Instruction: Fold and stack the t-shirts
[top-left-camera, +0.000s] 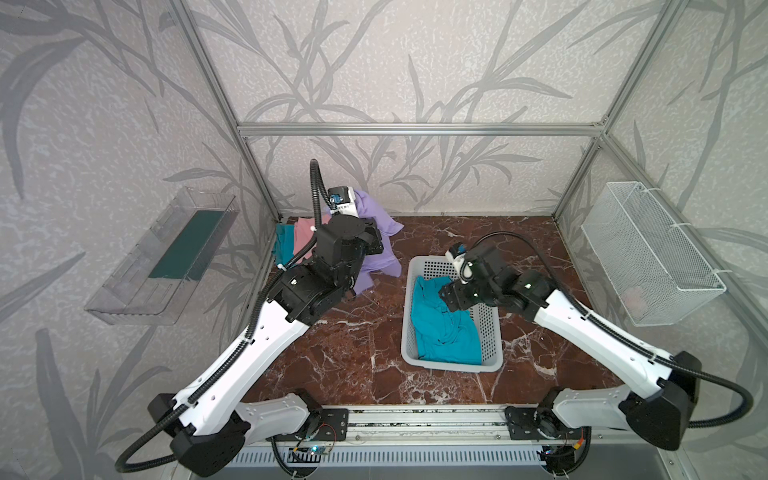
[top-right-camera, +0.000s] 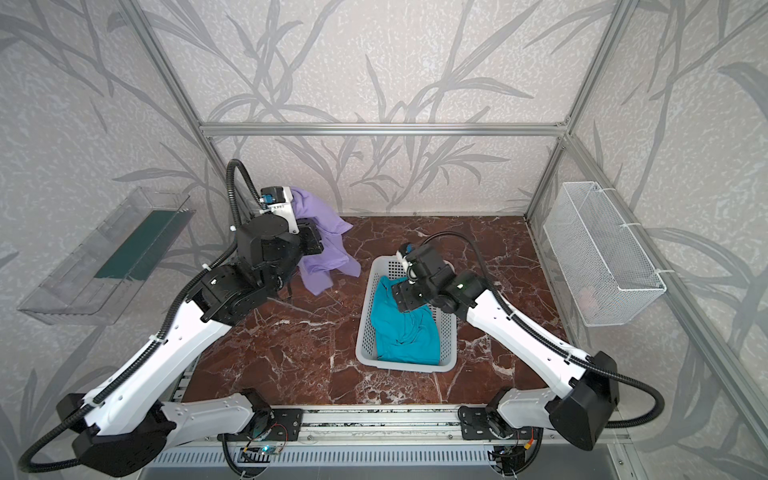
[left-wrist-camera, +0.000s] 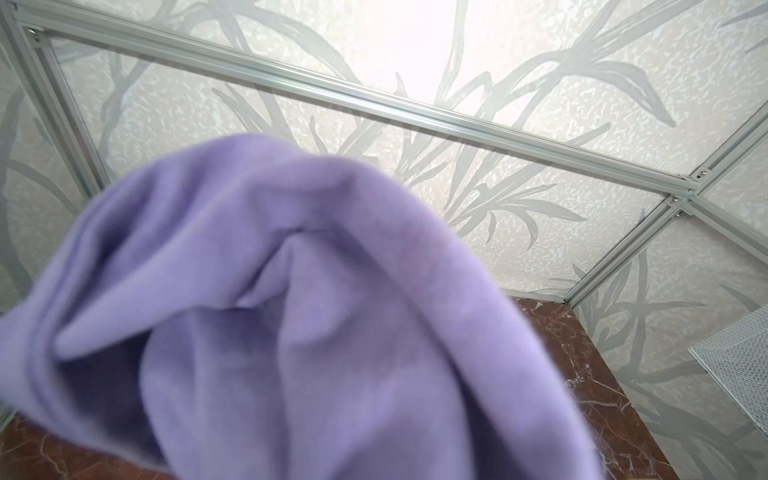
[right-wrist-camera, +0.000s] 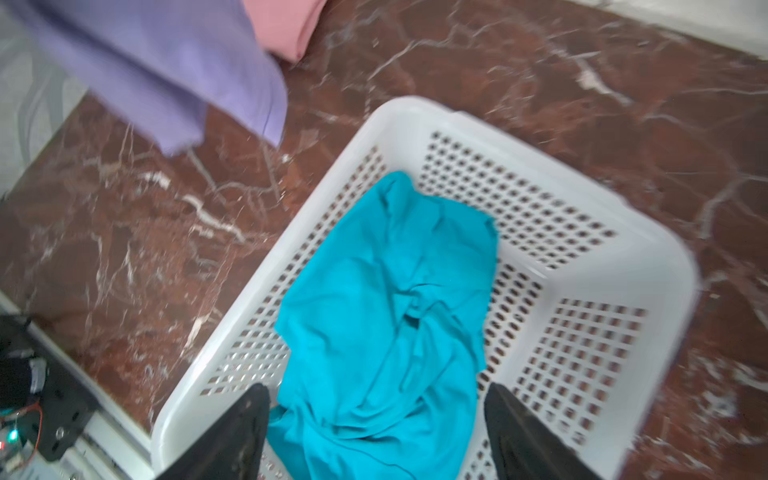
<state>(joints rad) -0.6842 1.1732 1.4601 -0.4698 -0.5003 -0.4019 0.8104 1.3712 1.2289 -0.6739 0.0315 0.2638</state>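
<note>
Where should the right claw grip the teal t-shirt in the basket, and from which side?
Probably best to pinch the bunched folds at the middle of the teal t-shirt, coming straight down: the basket walls block the sides, and the open right claw hangs above.

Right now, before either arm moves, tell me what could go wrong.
The lavender t-shirt hangs bunched against the left arm, so it may snag there or drag across the pink t-shirt beside it. The right tool stands open over the crumpled teal t-shirt in the basket; closing there could pinch several layers, or lift the basket too.
</note>
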